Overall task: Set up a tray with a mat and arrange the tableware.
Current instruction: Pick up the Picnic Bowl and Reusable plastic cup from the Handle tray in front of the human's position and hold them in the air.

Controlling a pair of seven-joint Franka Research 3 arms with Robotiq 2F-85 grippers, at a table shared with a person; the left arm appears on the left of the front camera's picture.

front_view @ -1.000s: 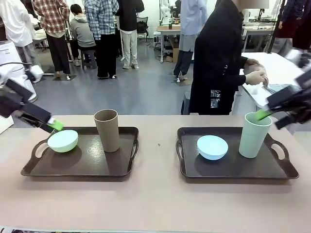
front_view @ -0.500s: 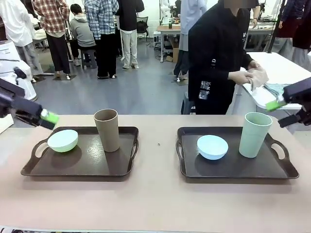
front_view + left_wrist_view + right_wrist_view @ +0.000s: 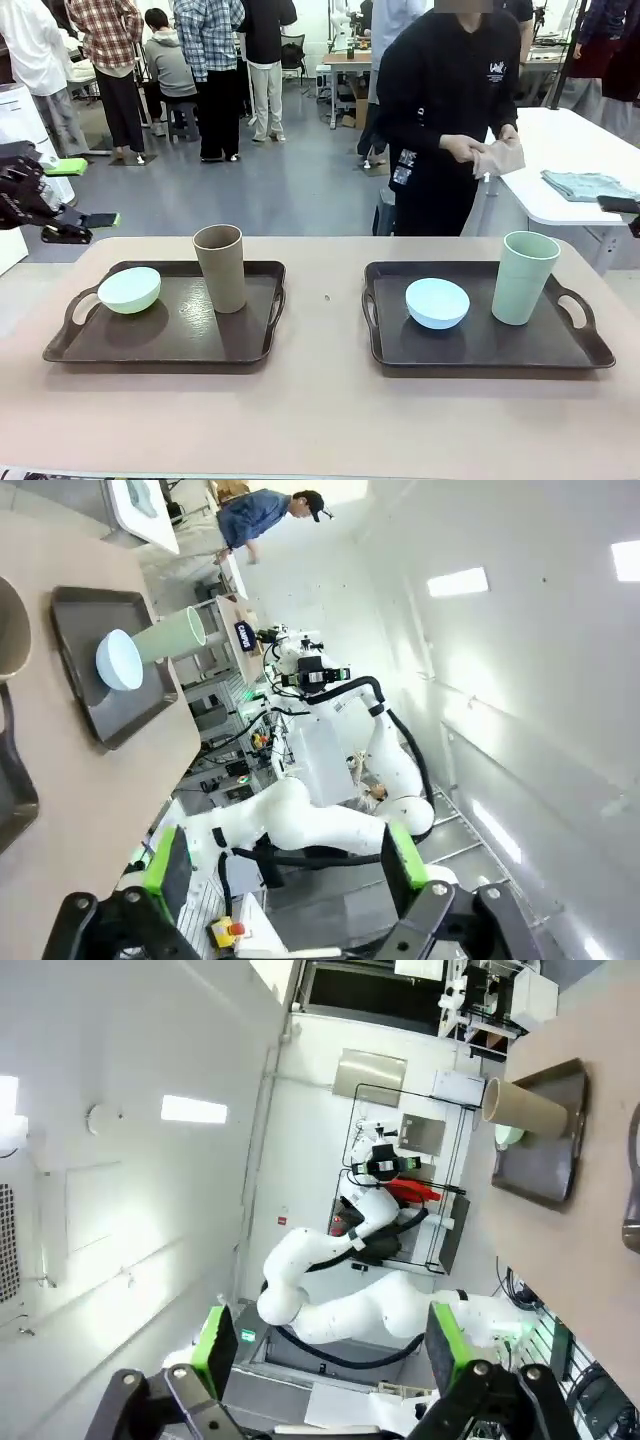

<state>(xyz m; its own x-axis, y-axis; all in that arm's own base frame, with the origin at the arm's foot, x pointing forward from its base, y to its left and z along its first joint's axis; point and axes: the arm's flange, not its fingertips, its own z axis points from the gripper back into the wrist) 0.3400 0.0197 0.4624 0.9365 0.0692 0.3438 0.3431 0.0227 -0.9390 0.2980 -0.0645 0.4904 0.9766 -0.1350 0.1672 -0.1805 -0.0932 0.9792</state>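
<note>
While my left tool (image 3: 82, 193) and right tool (image 3: 330, 1348) hang open and empty, hazard: a low inward reach could topple the tall tan cup (image 3: 220, 268) or pale green cup (image 3: 524, 278).

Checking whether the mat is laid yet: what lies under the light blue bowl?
The light blue bowl sits on the brown tray, bare surface all around it. The spot directly beneath is covered.

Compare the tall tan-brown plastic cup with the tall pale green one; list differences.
Colour: the tan-brown cup is brown, the pale green cup light green. Place: the tan-brown cup stands on the left dark tray beside a mint green bowl; the pale green cup on the right dark tray beside a light blue bowl. Both stand upright, handleless.
</note>
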